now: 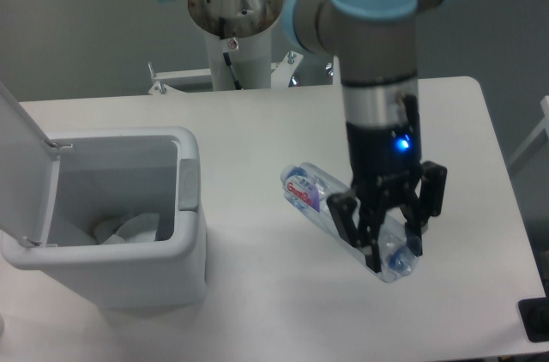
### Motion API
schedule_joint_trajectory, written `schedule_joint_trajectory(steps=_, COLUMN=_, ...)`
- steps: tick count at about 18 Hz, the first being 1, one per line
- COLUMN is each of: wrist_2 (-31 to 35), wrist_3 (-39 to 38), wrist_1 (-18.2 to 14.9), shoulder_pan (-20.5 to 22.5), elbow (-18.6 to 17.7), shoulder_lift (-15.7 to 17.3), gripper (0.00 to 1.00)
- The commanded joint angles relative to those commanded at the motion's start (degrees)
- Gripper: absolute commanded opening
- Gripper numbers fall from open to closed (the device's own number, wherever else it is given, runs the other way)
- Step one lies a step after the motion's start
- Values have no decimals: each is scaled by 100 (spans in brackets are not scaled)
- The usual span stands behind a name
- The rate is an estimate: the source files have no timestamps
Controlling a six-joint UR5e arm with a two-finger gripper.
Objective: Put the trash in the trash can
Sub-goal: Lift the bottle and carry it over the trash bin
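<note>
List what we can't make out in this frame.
- Bottle: part of it is hidden behind the gripper.
- Label text: too blurred to read.
- Trash can: the whitish item inside is partly hidden by the near wall; its type is unclear.
- Flip lid: cut off by the left edge.
- Arm: upper links cut off by the top edge.

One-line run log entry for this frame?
phase: lift | gripper: shut on bottle, held off table | wrapper: in bin | lid: open | next: carry bottle to bin
</note>
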Motion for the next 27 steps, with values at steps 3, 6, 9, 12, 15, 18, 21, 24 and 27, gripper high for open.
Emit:
schedule_joint_trajectory(steps=3, wrist_2=0, wrist_3=62, wrist_1=9, shoulder_pan=-202, elbow=61, shoulder_lift=167, gripper=55)
schedule_joint_trajectory(steps=6, wrist_2=35, wrist_3=62, wrist_1=0, shoulder_pan=-379, elbow=70, shoulder_lift=387, gripper=55)
schedule_joint_trajectory(steps=9, wrist_2=79, wrist_3=158, wrist_1=26, shoulder_pan=-686, elbow=88, shoulder_lift=519, gripper=55)
schedule_joint_trajectory(steps=12, wrist_2=79, wrist_3=316, wrist_1=26, shoulder_pan=-1063, elbow=114, shoulder_lift=598, gripper=55)
schedule_joint_trajectory(steps=15, wrist_2=70, wrist_3=597, wrist_1=26, shoulder_pan=-1336, elbow=106, shoulder_lift=572, gripper=55)
schedule_joint_trajectory(steps=18, wrist_2=70, wrist_3=844, wrist_1=61, shoulder_pan=-1565, elbow=140, shoulder_lift=449, gripper=55)
schedule_joint_trajectory(steps=21, wrist_2=62, wrist_3=844, wrist_1=491, shoulder_pan=-1741, elbow=158, shoulder_lift=300, gripper=55)
schedule_joint_trajectory(steps=24, wrist_2=62, wrist_3=844, wrist_1=571, shoulder_pan=-1855, elbow=88, shoulder_lift=229, gripper=55)
schedule_joint_trajectory(steps=27, wrist_2=62, wrist_3=844, wrist_1=571, shoulder_pan=-1890, elbow=62, shoulder_lift=72, gripper=55)
